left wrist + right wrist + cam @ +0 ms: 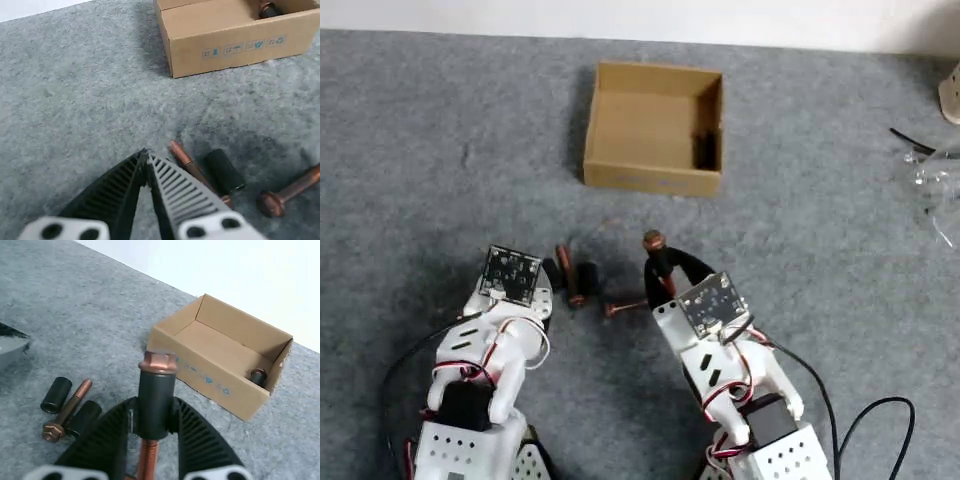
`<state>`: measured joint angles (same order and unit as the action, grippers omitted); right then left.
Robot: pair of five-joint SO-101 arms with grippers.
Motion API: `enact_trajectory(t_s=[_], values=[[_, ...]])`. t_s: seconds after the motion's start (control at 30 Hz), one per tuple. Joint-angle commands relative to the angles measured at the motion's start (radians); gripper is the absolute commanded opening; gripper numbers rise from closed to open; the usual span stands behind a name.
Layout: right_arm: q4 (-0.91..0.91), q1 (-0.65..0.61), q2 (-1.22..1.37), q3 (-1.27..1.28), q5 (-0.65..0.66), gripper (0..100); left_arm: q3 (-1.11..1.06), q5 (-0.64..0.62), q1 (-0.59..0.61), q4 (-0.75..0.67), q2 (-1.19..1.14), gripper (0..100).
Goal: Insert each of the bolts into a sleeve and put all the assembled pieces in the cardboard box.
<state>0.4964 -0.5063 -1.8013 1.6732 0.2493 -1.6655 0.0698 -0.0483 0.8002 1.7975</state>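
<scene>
My right gripper [155, 412] is shut on a black sleeve [156, 390] with a copper bolt through it, its head [158, 361] on top; they stand upright above the carpet [658, 258]. On the carpet between the arms lie a loose bolt [192, 170], a black sleeve [225, 171] beside it and a second bolt [290, 190]. Another loose sleeve [56, 394] lies near them. My left gripper [146, 157] is shut on nothing, low and just short of the first bolt. The cardboard box [655, 125] sits farther back with one assembled piece [705, 150] in its right corner.
Grey carpet covers the whole table. Clear plastic and a cable [930, 170] lie at the far right edge. Open carpet stretches between the loose parts and the box front [235, 45].
</scene>
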Motion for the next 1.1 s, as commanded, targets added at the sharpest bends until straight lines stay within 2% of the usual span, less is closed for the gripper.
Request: enact_trajectory(t_s=[0.0, 0.27, 0.43, 0.53, 0.6, 0.67, 0.73, 0.83, 1.07], values=[[-0.007, 0.016, -0.018, 0.096, 0.005, 0.5, 0.042, 0.011, 0.071, 0.003, 0.005, 1], [-0.007, 0.018, -0.012, 0.096, 0.003, 0.5, 0.050, 0.074, 0.087, 0.000, -0.002, 1], [-0.001, 0.019, -0.007, 0.090, -0.060, 0.5, 0.045, 0.078, 0.087, -0.002, -0.002, 1], [0.001, 0.077, -0.005, 0.084, -0.061, 0.5, 0.045, 0.078, 0.087, -0.002, -0.002, 1], [0.002, 0.108, -0.002, 0.038, -0.057, 0.5, 0.045, 0.078, 0.087, -0.002, -0.002, 1], [0.044, 0.113, 0.035, -0.025, 0.008, 0.5, 0.045, 0.080, 0.087, -0.002, -0.002, 1], [0.058, 0.102, 0.114, -0.104, 0.051, 0.5, 0.045, 0.080, 0.087, -0.002, -0.002, 1], [0.033, 0.101, 0.297, -0.242, 0.025, 0.5, 0.044, 0.080, 0.087, -0.002, -0.002, 1], [-0.038, 0.105, 0.878, -0.688, 0.000, 0.5, 0.028, 0.080, 0.087, -0.002, 0.005, 1]])
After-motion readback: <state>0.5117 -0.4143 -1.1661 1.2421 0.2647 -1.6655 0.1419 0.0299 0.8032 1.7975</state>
